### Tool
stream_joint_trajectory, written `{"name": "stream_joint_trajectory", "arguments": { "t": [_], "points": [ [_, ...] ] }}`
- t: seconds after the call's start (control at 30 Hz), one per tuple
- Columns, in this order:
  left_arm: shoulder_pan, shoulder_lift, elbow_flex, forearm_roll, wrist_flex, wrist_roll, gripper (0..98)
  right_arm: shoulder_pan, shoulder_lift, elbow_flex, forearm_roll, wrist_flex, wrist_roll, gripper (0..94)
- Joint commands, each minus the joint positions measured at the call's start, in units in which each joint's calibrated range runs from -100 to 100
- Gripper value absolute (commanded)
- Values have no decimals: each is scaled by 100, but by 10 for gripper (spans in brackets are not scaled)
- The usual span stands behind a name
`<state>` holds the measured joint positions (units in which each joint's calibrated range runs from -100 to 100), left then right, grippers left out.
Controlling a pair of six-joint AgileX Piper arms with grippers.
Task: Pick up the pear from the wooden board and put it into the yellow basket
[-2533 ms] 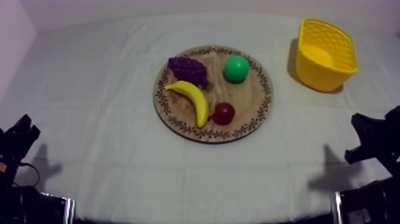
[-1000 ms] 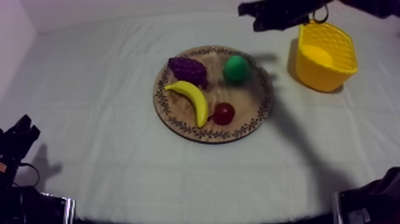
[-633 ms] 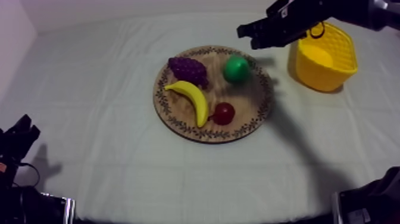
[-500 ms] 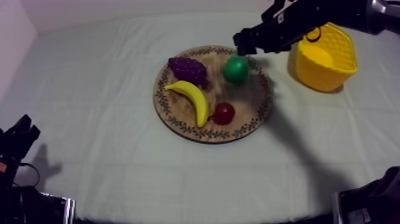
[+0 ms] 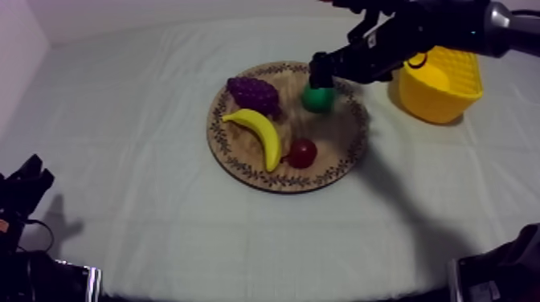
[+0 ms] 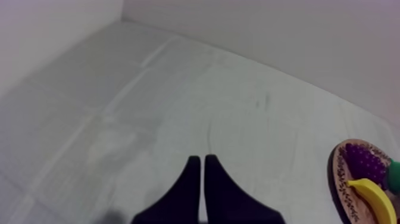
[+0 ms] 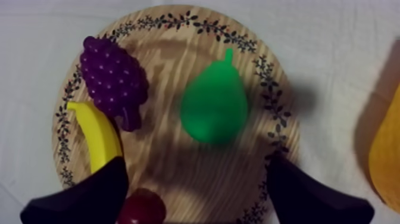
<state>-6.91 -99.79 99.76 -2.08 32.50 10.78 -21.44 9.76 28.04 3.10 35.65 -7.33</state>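
— Status? Where's the pear?

— Pear (image 5: 319,99) is on the board (image 5: 337,135), upper-right part of it in the top view, apart from the grapes (image 5: 254,94). My right tool (image 5: 317,71) hangs right over it, fingers spread wide w/ nothing between them. In the right wrist view the pear sits ahead of the gap, stem toward the rim.

— Left side?

— Left tool (image 6: 199,179) is pinched together, empty, over bare tabletop (image 6: 149,119), lower left of the top view. Not needed here, imo.

— How'll the pear handle?

— It's a toy, so prob. light, hard and hollow. Smooth skin, so I'd expect it to be slippery. No crush worry, but it tapers, so a pinch near the neck could squirt it out. I'd close across the fat belly, one finger each side, moderate squeeze.

— Drop-off?

— Basket (image 5: 435,104), upper right of the frame, near the board's edge. Short carry, I reckon.
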Motion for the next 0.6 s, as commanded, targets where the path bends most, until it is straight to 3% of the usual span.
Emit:
{"name": "stream_joint_trajectory", "arguments": {
  "t": [0.0,0.2,0.4,0.57],
  "points": [
    [-1,-4,2,0,0,-2,1,7,196,-161,2,31,39,874],
    [-1,-4,2,0,0,-2,1,42,990,-852,-78,189,181,847],
    [-1,-4,2,0,0,-2,1,179,1867,-1769,-360,635,513,820],
    [-1,-4,2,0,0,-2,1,247,2397,-2363,-541,1007,745,706]
  ]
}}
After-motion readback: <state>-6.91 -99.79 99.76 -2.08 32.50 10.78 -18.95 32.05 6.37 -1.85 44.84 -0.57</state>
